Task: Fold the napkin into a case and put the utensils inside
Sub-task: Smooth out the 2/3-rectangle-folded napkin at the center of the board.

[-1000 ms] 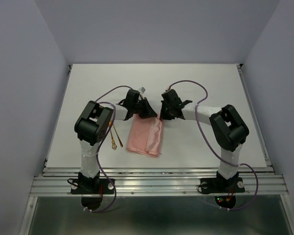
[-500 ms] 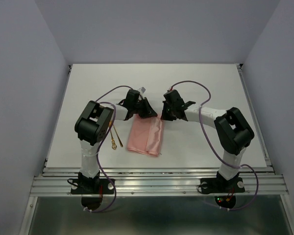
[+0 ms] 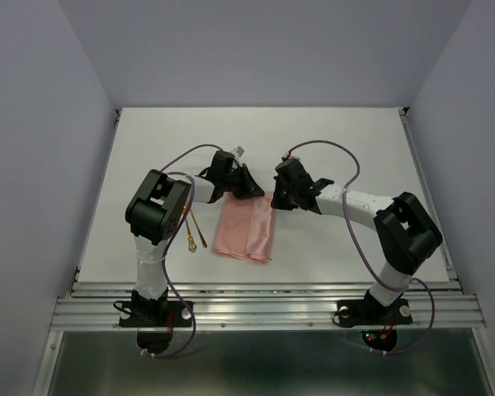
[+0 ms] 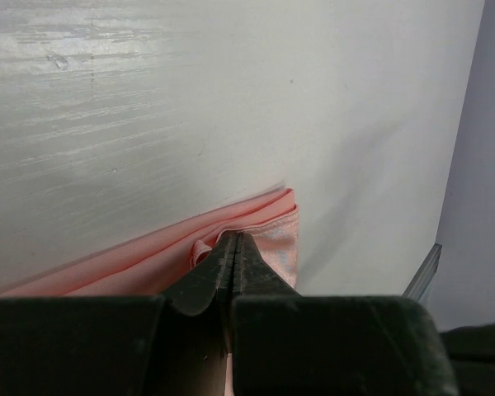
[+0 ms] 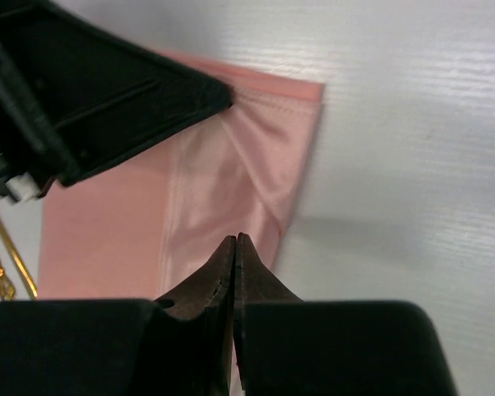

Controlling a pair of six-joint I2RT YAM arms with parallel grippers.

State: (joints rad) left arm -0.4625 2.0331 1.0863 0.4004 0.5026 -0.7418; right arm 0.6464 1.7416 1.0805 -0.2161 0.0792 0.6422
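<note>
The salmon-pink napkin [image 3: 246, 231] lies folded into a layered strip on the white table [image 3: 355, 148]. My left gripper [image 3: 254, 191] sits at its far edge, jaws shut on a small bunched fold of the napkin [image 4: 148, 256]; its tips [image 4: 233, 237] meet at the cloth's corner. My right gripper [image 3: 276, 200] is shut, its tips [image 5: 235, 239] over the napkin's [image 5: 107, 231] far right part, near the right edge; I cannot tell if cloth is pinched. The two gold utensils [image 3: 195, 234] lie left of the napkin, partly seen in the right wrist view [image 5: 0, 264].
The left arm's elbow [image 3: 157, 206] hangs over the utensils' far ends. Purple cables loop above both arms. A metal rail [image 3: 264, 290] runs along the table's near edge. Grey walls enclose the table on three sides.
The right arm's elbow has swung right and toward the near edge while its gripper stayed at the napkin's far right corner. The left arm and the napkin have hardly moved.
</note>
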